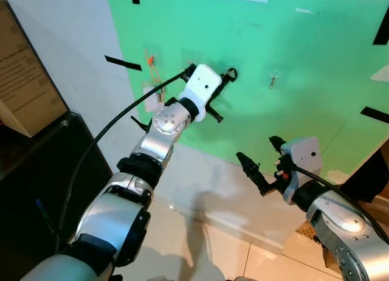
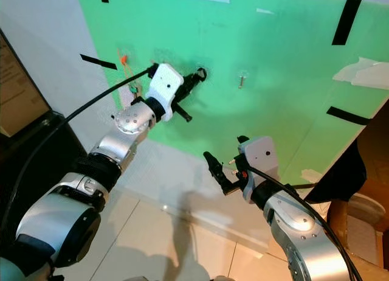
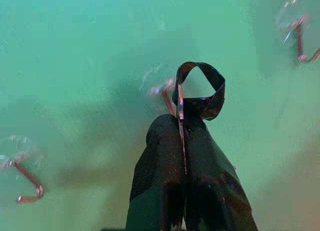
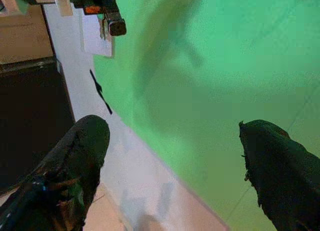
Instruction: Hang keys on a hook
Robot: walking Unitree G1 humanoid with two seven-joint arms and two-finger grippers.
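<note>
Left pincer [image 3: 182, 126] clenched on black key loop [image 3: 200, 88] at hook [image 3: 165, 91]; right pincer [image 4: 175, 156] released

My left gripper [image 3: 181, 126], fingers pressed together, pinches a dark looped key strap [image 3: 200, 88] against the green wall panel [image 1: 304, 62], the loop just beside a small metal hook [image 3: 165, 91]. A second hook [image 1: 273, 80] sits further right of that hook, bare.

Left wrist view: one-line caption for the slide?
Left gripper, jaws shut on a black strap loop, holds it against the green wall at a small metal hook.
</note>
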